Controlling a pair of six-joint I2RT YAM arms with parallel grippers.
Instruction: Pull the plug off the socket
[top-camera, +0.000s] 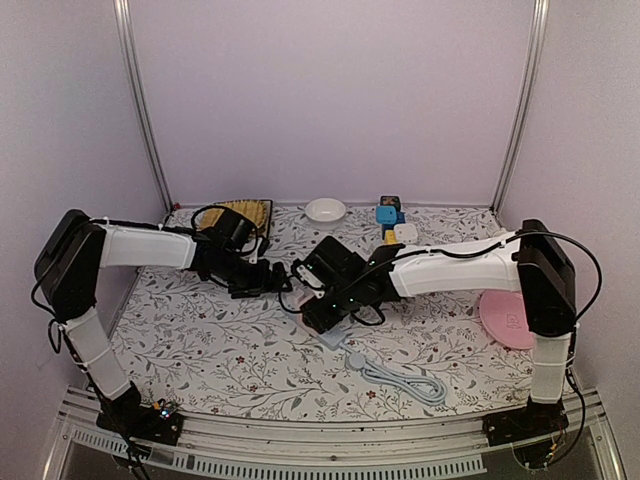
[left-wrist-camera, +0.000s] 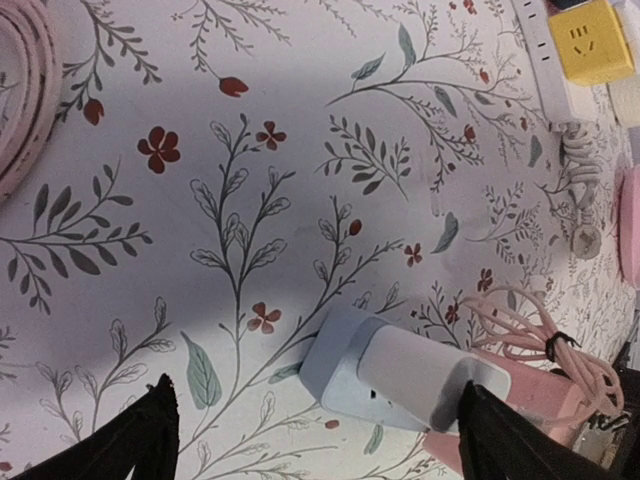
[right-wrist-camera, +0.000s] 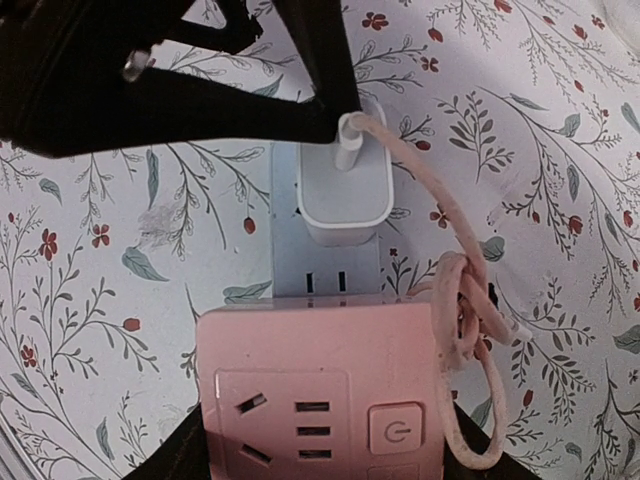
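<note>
Plug (right-wrist-camera: 343, 190), white, sits in grey strip (right-wrist-camera: 325, 275) at 12 o'clock from pink block (right-wrist-camera: 320, 380), which right gripper (right-wrist-camera: 322, 430) clamps. Left gripper (left-wrist-camera: 315, 395) jaws gape beside plug; best close squarely on its sides, then pull straight out

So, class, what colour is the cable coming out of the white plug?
Pale pink; the cable shows best in the right wrist view.

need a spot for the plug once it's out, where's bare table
Bare floral tablecloth front left, between the left arm and the coiled pale grey cable. Crowded mid-table around the pink plastic power strip; the back edge holds a round white bowl.
</note>
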